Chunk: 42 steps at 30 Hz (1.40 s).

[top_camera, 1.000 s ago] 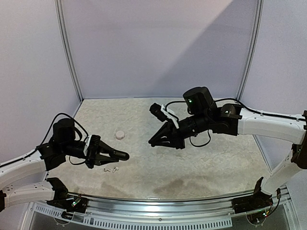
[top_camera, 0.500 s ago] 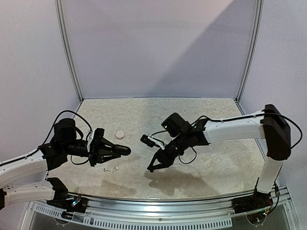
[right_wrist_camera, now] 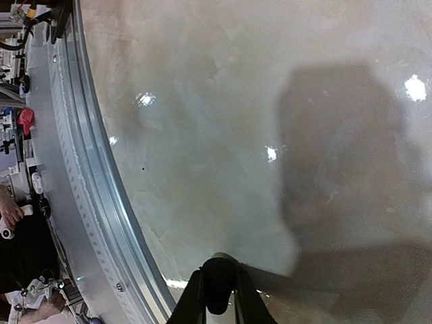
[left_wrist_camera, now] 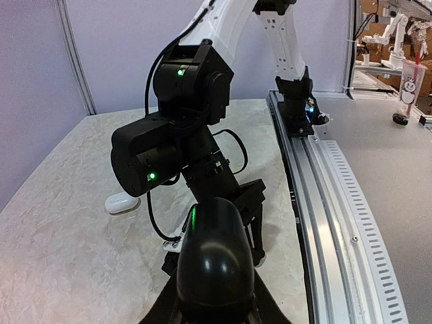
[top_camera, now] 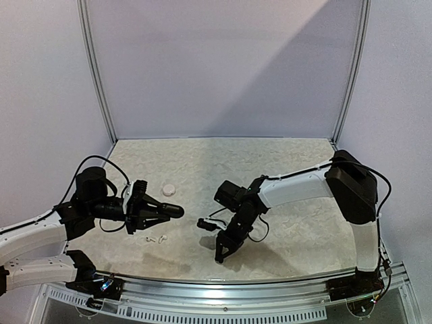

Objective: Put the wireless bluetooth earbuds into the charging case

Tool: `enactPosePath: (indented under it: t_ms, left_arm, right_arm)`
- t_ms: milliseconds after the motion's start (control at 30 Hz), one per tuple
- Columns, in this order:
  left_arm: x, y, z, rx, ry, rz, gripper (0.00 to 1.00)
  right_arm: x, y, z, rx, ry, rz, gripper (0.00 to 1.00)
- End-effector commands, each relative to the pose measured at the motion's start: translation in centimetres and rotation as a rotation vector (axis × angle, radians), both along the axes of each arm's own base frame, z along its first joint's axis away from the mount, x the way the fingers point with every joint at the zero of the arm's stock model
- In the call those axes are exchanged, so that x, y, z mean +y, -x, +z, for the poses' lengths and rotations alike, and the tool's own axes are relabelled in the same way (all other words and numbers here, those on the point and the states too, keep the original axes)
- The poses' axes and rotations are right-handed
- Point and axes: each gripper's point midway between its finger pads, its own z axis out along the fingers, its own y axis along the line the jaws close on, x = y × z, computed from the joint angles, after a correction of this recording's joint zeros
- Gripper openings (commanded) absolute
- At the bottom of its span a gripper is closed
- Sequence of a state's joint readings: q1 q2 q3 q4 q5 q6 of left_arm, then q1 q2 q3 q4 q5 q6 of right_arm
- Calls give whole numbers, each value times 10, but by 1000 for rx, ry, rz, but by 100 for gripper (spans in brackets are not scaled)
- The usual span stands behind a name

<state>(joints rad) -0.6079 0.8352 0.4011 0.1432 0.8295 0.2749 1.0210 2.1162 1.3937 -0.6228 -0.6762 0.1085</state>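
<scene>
My left gripper point(top_camera: 156, 211) is shut on a glossy black pebble-shaped charging case point(left_wrist_camera: 214, 260) and holds it above the table; the case also shows in the top view point(top_camera: 171, 211). My right gripper point(top_camera: 219, 256) points steeply down near the table's front edge. In the right wrist view its fingers point(right_wrist_camera: 193, 293) are shut on a small black earbud point(right_wrist_camera: 217, 280), close to the surface. Two pale earbuds point(top_camera: 156, 238) lie on the table below the left gripper. A white case point(top_camera: 169, 190) lies closed behind them and another shows in the left wrist view point(left_wrist_camera: 121, 202).
The table top is pale marble point(top_camera: 304, 229). A metal rail point(right_wrist_camera: 94, 202) runs along the front edge, close to the right gripper. The right arm's elbow point(top_camera: 351, 182) stands high over the right side. White wall panels point(top_camera: 223, 67) close the back and sides.
My right arm has swung down and toward the front edge, lowering its gripper from mid-table height to just over the surface. My left gripper with the black case has barely moved.
</scene>
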Motion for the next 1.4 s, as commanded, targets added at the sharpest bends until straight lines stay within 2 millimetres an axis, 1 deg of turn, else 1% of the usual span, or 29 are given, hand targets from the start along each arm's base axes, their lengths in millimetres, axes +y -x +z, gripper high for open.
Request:
enactPosePath:
  t_ms: [0, 133, 267, 333, 433, 500, 633, 700, 733, 767, 800, 833, 867, 933, 967, 1000, 1067, 1100, 1167, 1300, 1333, 1367]
  left_arm:
    - [-1, 5, -5, 13, -6, -10, 0]
    - [-1, 5, -5, 13, -5, -13, 0]
    - [-1, 5, -4, 10, -3, -14, 0]
    - [-1, 5, -4, 8, -4, -15, 0]
    - [-1, 6, -5, 9, -5, -18, 0]
    - [-1, 6, -6, 8, -5, -16, 0]
    - [0, 2, -4, 21, 2, 9, 0]
    - [0, 1, -1, 31, 16, 23, 0]
    - [0, 1, 1, 32, 27, 27, 0]
    - [0, 0, 2, 33, 38, 30, 0]
    - [0, 1, 3, 32, 48, 28, 0]
    - [0, 1, 4, 34, 55, 29, 0]
    - [0, 1, 4, 35, 58, 29, 0]
    - [0, 0, 5, 37, 61, 31, 0]
    - [0, 0, 6, 32, 64, 31, 0]
    - [0, 0, 7, 26, 67, 29, 0]
    - [-1, 1, 8, 16, 71, 21, 0]
    - [-1, 1, 8, 11, 71, 18, 0]
    - [-1, 2, 8, 6, 67, 12, 0]
    - [-1, 3, 8, 8, 63, 3, 0]
    - [-1, 3, 9, 7, 65, 2, 0]
    - [-1, 4, 8, 6, 64, -2, 0]
  right_arm:
    - [-15, -3, -18, -47, 110, 27, 22]
    - [-16, -13, -15, -95, 126, 24, 35]
    - [-12, -24, -4, -131, 110, 16, 39]
    - [-8, -29, 5, -153, 90, 12, 42]
    - [-2, -41, 25, -208, 57, 11, 47]
    - [0, -48, 37, -243, 49, 7, 48]
    - [5, -65, 61, -372, -2, 19, 50]
    - [12, -74, 89, -465, -100, -8, 53]
    - [15, -76, 98, -504, -157, -22, 58]
    - [19, -77, 121, -555, -244, -43, 68]
    - [24, -78, 134, -601, -324, -56, 79]
    - [29, -74, 152, -663, -423, -64, 90]
    - [33, -68, 176, -723, -505, -58, 95]
    - [43, -59, 205, -809, -603, -38, 97]
    - [49, -56, 216, -840, -631, -34, 97]
    - [56, -55, 221, -863, -643, -35, 99]
    - [69, -53, 224, -899, -646, -30, 99]
    - [75, -53, 220, -915, -641, -17, 99]
    - [84, -54, 220, -933, -652, -12, 99]
    - [97, -57, 221, -953, -658, 2, 99]
    - [99, -61, 217, -966, -638, 9, 99]
    - [100, -65, 217, -977, -622, 2, 98]
